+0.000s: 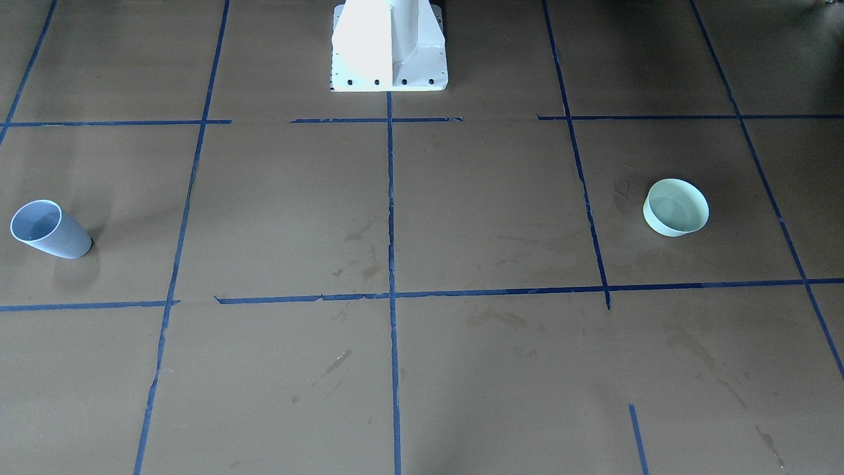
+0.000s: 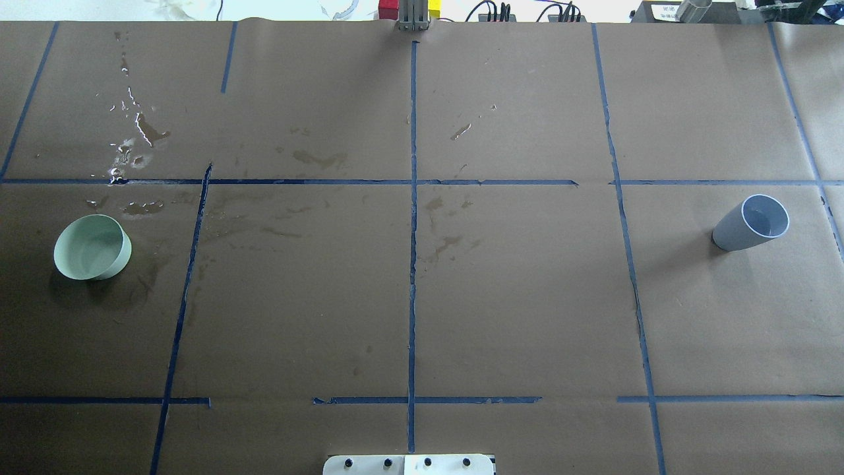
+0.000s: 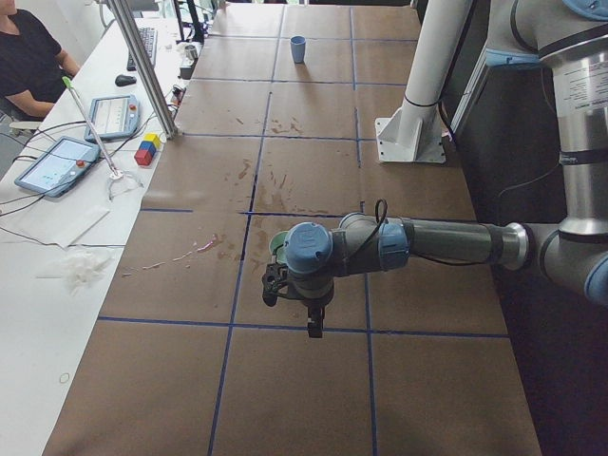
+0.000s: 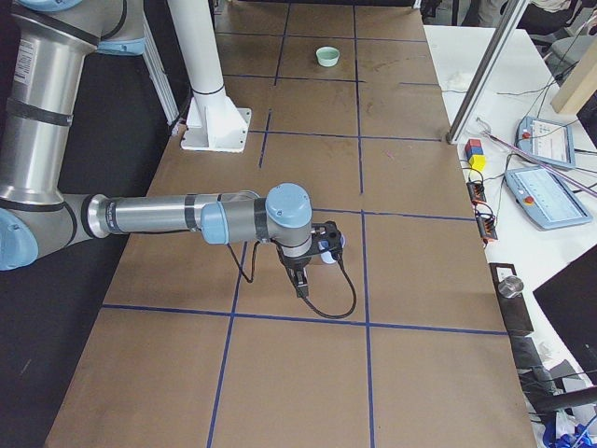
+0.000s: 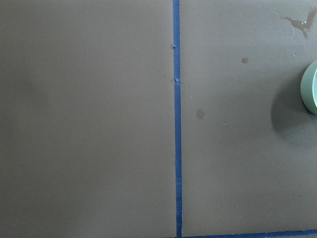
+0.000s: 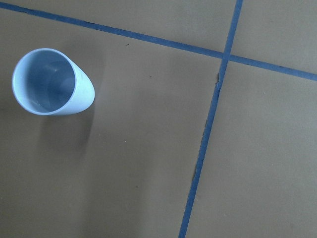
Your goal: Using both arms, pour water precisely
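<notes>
A pale green bowl (image 2: 92, 247) stands on the table's left side, and a grey-blue cup (image 2: 752, 223) stands upright on its right side. Whether water is in the cup I cannot tell. The left arm (image 3: 446, 242) reaches out level over the table, its left gripper (image 3: 275, 285) hanging just beside and above the bowl (image 3: 277, 247). The right arm (image 4: 159, 217) does the same by the cup (image 4: 332, 259), which the right gripper (image 4: 322, 247) mostly hides. Both grippers are open. The wrist views show the bowl's edge (image 5: 311, 94) and the cup (image 6: 52, 82).
Brown paper with blue tape lines (image 2: 413, 198) covers the table. Wet spills (image 2: 138, 128) lie beyond the bowl. The white pedestal base (image 1: 389, 46) stands at the robot's edge. A person (image 3: 28, 57), tablets (image 3: 57, 161) and coloured blocks (image 3: 147, 147) are along the operators' side.
</notes>
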### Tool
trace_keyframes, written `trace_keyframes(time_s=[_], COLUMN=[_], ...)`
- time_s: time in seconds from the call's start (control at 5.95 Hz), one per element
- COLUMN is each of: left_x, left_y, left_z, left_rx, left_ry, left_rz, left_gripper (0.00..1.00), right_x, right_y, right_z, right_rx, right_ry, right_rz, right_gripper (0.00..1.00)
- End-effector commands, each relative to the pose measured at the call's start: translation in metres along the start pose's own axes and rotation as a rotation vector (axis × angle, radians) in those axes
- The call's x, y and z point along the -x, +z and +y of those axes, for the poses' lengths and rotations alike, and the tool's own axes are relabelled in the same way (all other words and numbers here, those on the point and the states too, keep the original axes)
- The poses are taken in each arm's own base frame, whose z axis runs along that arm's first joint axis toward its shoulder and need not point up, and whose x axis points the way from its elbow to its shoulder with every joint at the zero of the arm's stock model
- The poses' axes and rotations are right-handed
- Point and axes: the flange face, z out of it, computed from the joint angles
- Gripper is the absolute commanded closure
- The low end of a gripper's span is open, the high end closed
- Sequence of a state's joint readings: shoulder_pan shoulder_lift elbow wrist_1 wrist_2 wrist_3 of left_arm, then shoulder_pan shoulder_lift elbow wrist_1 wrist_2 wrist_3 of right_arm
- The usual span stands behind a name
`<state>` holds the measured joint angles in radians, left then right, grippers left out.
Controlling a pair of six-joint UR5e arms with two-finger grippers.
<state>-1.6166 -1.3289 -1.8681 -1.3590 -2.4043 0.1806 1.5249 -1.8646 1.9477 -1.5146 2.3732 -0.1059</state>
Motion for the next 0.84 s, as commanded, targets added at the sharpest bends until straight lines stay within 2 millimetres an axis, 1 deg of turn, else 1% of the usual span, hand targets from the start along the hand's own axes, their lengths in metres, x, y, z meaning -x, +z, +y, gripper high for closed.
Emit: trace_keyframes(time_s=[0.0,0.34,0.5,0.67], left_x=[-0.006,0.001,-0.008,-0.004], left_y=[-0.001,0.003,-0.006,-0.002], left_z=[-0.012,-0.008,-0.018,-0.017], left_rx=[-0.013,-0.004,-0.020,-0.014], left_ry=[0.027,0.011,0.032,0.024], left_rz=[-0.001,-0.037,-0.053,-0.046], left_gripper=[0.00,0.00,0.00,0.00], right_x=[0.002,0.000,-0.001,0.000], right_y=[-0.002,-0.001,-0.001,-0.001], right_z=[0.003,0.004,0.004,0.003], right_rx=[-0.002,0.003,0.002,0.001], right_ry=[0.003,0.009,0.008,0.006], right_rz=[0.001,0.011,0.014,0.014], right_gripper=[0.00,0.00,0.00,0.00])
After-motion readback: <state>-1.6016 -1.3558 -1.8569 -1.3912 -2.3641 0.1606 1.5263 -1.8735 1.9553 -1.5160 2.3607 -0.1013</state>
